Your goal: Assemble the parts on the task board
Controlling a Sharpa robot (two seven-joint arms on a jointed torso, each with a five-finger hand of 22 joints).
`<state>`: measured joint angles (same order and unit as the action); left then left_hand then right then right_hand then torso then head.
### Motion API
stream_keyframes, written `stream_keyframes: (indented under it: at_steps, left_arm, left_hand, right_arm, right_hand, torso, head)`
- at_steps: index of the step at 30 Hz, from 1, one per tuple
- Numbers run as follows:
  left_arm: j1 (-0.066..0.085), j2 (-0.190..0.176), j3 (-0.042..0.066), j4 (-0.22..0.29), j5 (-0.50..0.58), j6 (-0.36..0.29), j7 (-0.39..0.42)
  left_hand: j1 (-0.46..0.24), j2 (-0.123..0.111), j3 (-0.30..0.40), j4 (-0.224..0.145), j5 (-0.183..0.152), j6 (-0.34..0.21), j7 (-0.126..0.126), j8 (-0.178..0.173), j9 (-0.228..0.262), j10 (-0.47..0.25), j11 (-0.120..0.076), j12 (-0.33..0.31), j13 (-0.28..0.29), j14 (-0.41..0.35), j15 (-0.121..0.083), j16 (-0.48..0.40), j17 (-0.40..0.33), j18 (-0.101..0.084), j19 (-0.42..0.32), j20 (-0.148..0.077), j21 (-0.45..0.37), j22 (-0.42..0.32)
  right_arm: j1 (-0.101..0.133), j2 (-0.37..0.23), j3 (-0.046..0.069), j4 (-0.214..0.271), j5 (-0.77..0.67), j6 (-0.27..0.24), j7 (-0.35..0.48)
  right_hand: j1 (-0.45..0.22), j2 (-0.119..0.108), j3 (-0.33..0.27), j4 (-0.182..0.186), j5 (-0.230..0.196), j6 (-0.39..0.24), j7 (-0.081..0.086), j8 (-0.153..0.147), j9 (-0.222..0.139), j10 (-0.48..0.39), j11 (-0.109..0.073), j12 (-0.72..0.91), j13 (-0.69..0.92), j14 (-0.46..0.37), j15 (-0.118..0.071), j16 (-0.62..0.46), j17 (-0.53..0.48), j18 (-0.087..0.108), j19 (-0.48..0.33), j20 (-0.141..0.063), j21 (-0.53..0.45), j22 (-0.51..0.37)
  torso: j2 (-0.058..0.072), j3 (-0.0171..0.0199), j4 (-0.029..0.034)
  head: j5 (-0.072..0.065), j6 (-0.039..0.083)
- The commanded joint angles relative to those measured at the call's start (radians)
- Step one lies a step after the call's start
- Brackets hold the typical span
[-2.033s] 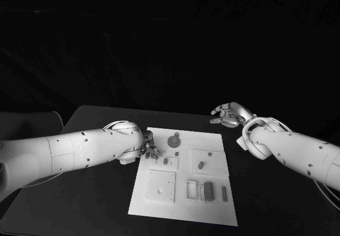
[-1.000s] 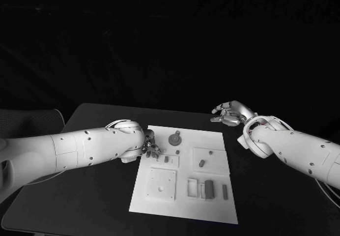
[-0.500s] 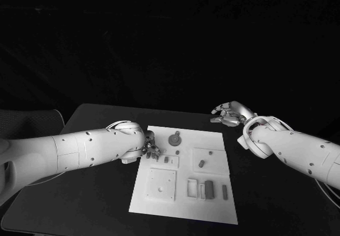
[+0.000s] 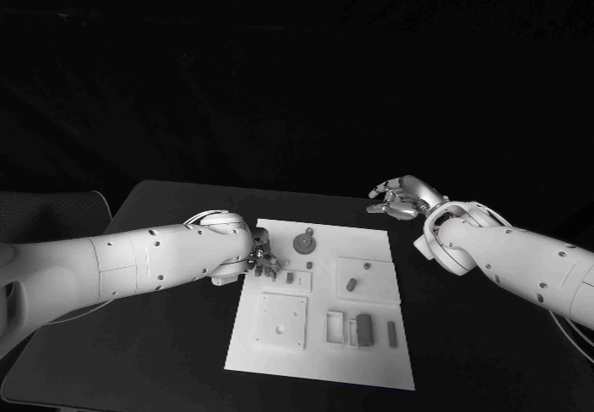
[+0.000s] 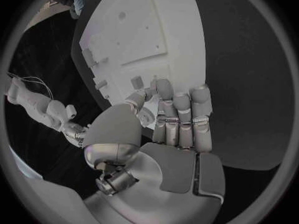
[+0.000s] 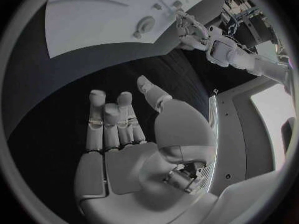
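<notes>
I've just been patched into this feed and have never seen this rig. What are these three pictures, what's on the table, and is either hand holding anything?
You are looking at a robot with two white arms, each ending in a silver hand. The big picture comes from its head, looking down at a black table. The two round ones come from cameras behind each wrist.

The white plate is the task board. Small grey parts lie on it.

The left hand is at the board's left edge, fingers bent over the rim. Whether it pinches anything I cannot tell. The right hand is off the board over bare table, fingers apart and holding nothing.
</notes>
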<state>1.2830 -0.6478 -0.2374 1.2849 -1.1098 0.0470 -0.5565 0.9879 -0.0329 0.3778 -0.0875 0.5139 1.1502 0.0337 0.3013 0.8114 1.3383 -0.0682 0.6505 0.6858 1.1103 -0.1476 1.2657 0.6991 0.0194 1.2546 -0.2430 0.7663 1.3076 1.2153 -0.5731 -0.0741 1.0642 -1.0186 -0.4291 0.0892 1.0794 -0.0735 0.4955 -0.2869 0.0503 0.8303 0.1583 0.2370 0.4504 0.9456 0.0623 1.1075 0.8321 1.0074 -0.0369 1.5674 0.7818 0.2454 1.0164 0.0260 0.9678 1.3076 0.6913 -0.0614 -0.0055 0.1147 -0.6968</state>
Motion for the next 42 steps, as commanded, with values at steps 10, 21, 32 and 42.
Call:
stream_keyframes:
  at_steps: [10, 21, 32, 42]
  left_arm:
    - [-0.001, 0.002, 0.0, 0.002, -0.004, 0.021, 0.011]
    - [-0.001, 0.004, 0.0, 0.002, -0.004, 0.02, 0.013]
    - [-0.001, 0.005, 0.0, 0.004, -0.007, 0.004, 0.024]
    - [-0.001, 0.009, 0.0, 0.004, -0.007, 0.023, 0.021]
  left_hand:
    - [0.007, -0.001, 0.198, -0.192, 0.003, 0.004, 0.001, 0.007, 0.001, 0.004, -0.004, 0.007, 0.002, 0.013, -0.018, 0.005, 0.001, 0.051, 0.006, -0.011, 0.004, 0.02]
    - [0.007, -0.001, 0.199, -0.192, 0.003, 0.004, 0.001, 0.007, 0.002, 0.004, -0.004, 0.008, 0.002, 0.013, -0.018, 0.005, 0.0, 0.051, 0.006, -0.011, 0.004, 0.02]
    - [0.013, -0.005, 0.201, -0.196, -0.003, 0.005, 0.0, 0.007, 0.003, 0.004, -0.005, 0.009, 0.002, 0.015, -0.019, 0.007, 0.0, 0.052, 0.008, -0.013, 0.007, 0.02]
    - [0.013, -0.005, 0.201, -0.196, -0.004, 0.005, 0.0, 0.007, 0.003, 0.005, -0.005, 0.009, 0.002, 0.015, -0.019, 0.007, 0.0, 0.052, 0.009, -0.013, 0.007, 0.02]
  right_arm:
    - [0.0, 0.002, 0.0, 0.0, -0.006, 0.011, 0.005]
    - [0.0, 0.002, 0.0, 0.0, -0.006, 0.011, 0.004]
    - [0.0, 0.004, 0.0, -0.001, -0.006, 0.014, 0.003]
    - [0.0, 0.005, 0.0, -0.002, -0.006, 0.011, 0.002]
  right_hand:
    - [-0.009, 0.001, 0.001, 0.0, 0.001, -0.013, 0.02, 0.003, -0.001, -0.001, 0.004, 0.005, -0.002, 0.006, -0.003, 0.001, -0.001, 0.016, 0.0, -0.007, -0.004, 0.004]
    - [-0.009, 0.001, 0.001, 0.0, 0.001, -0.013, 0.02, 0.004, -0.001, -0.001, 0.004, 0.005, -0.002, 0.006, -0.003, 0.001, -0.001, 0.016, 0.0, -0.007, -0.004, 0.004]
    - [-0.01, 0.001, 0.001, 0.0, 0.001, -0.014, 0.02, 0.004, -0.002, -0.001, 0.004, 0.005, -0.002, 0.006, -0.003, 0.001, -0.001, 0.016, 0.0, -0.007, -0.004, 0.004]
    - [-0.011, 0.0, 0.001, 0.0, 0.001, -0.014, 0.02, 0.004, -0.002, -0.001, 0.004, 0.005, -0.002, 0.006, -0.003, 0.001, -0.001, 0.016, 0.0, -0.007, -0.004, 0.004]
  torso:
    - [0.0, -0.0019, 0.0006]
    - [0.0, -0.0003, -0.0001]
    - [-0.001, 0.0002, -0.0003]
    - [0.0, 0.0001, -0.0003]
  head:
    - [0.002, -0.007]
    - [0.003, -0.007]
    - [0.002, -0.007]
    - [0.0, -0.001]
